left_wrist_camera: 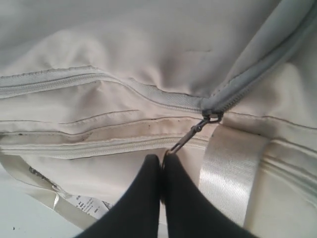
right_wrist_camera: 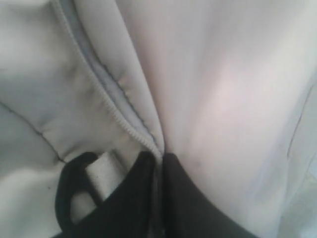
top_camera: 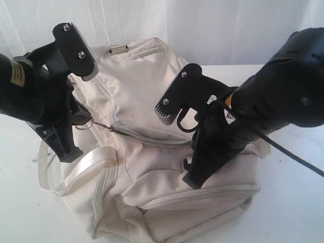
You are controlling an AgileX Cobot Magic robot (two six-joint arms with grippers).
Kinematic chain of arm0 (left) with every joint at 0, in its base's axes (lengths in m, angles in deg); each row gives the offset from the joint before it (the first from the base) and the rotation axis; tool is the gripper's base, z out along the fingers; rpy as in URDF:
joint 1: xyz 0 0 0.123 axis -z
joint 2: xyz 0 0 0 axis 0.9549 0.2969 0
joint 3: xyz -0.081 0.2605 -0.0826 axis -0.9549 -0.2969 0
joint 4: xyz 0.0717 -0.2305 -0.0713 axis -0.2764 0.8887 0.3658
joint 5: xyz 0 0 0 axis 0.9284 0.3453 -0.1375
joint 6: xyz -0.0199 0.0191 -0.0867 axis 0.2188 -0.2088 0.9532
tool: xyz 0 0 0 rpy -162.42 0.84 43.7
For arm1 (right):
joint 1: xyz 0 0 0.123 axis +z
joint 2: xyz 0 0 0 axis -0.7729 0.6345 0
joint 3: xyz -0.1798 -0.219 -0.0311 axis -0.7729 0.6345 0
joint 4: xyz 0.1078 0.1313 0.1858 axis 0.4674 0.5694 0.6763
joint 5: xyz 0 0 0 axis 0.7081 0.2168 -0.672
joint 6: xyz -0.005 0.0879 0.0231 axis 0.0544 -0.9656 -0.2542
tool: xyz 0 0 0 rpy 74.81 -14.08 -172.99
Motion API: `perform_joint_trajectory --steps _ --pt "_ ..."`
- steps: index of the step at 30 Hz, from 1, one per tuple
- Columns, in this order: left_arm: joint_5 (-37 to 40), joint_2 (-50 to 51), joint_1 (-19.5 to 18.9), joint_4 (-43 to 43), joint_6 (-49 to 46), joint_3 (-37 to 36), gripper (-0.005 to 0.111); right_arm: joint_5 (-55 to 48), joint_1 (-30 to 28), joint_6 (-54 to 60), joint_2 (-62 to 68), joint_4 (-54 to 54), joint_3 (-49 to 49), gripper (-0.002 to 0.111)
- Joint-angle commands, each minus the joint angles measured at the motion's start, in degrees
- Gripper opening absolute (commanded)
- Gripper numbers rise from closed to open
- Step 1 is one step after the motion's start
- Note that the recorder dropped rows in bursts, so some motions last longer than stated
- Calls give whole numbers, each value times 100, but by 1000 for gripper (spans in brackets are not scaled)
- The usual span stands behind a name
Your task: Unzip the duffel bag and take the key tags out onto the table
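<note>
The cream duffel bag (top_camera: 152, 167) lies on the white table (top_camera: 293, 202). My left gripper (top_camera: 81, 119) is at the bag's left end, shut on the ring of the metal zip pull (top_camera: 101, 126). In the left wrist view, the gripper (left_wrist_camera: 162, 157) pinches that pull (left_wrist_camera: 190, 134), which leads to the slider (left_wrist_camera: 211, 118). My right gripper (top_camera: 196, 127) is shut on a fold of bag fabric at the zip's edge (right_wrist_camera: 138, 134), beside the black D-ring (right_wrist_camera: 67, 191). The key tags are out of view.
A shiny cream webbing strap (top_camera: 83, 169) loops off the bag's left side onto the table. A white paper tag (left_wrist_camera: 86, 206) hangs below the bag near my left fingers. White curtains hang behind the table.
</note>
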Motion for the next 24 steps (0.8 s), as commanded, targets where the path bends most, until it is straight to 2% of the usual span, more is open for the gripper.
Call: perform_joint_trajectory --steps 1,5,7,14,18,24 --pt "160 -122 -32 -152 -117 12 0 -761 -121 86 -71 177 40 28" --pt "205 -277 132 -27 -285 12 0 -776 -104 359 -169 260 -164 60" --pt "205 -356 197 29 -285 12 0 -776 -21 537 -210 457 -422 65" --pt "205 -456 320 104 -294 12 0 138 632 1659 -222 1824 -867 65" --pt "222 -456 318 104 -423 12 0 625 1001 1681 95 1761 -867 65" --pt "345 -538 318 -68 -425 12 0 1088 1078 1280 691 1380 -867 65"
